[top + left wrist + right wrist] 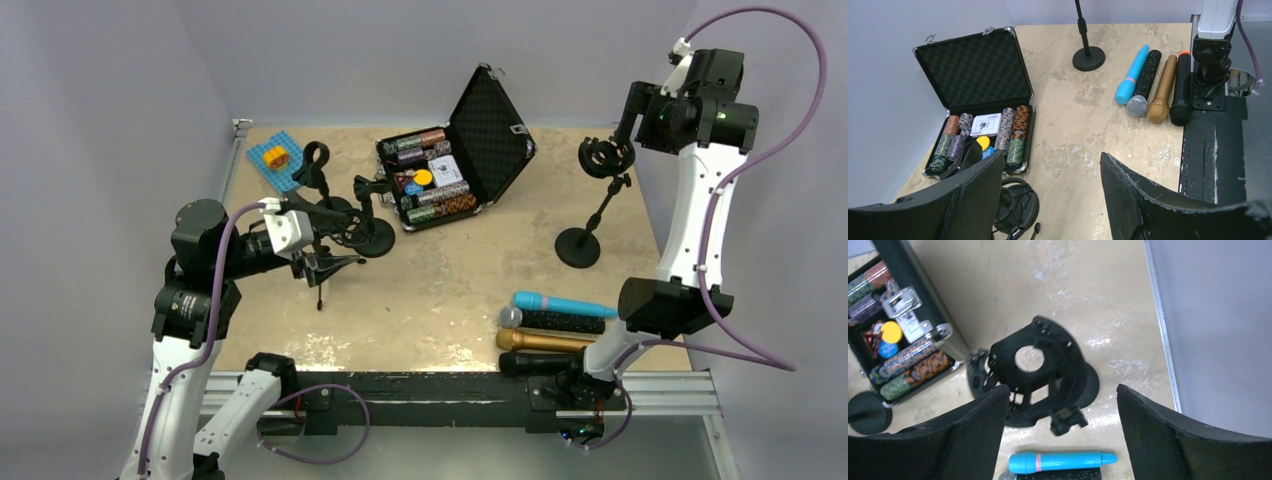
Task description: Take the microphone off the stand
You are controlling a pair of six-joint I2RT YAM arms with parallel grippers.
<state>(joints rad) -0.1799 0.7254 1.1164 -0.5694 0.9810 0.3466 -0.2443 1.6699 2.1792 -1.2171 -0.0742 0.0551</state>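
Observation:
Several microphones lie side by side on the table at the front right: a blue one (565, 303) (1063, 461) (1132, 75), a glittery black one (555, 321), a gold one (545, 341) and a plain black one (540, 363). The black stand (590, 205) at the right carries a shock mount (607, 157) (1058, 355) whose ring is empty. My right gripper (628, 110) (1063, 388) hangs open just above that mount, holding nothing. My left gripper (338, 262) (1050, 157) is open and holds nothing, beside another empty shock mount (1015, 207) at the left.
An open case of poker chips (490, 135) (973, 70) stands at the back centre. Two more black stands (320, 170) (372, 235) crowd the left side by the left arm. A blue plate with a yellow block (275, 160) lies at the back left. Grey walls enclose the table.

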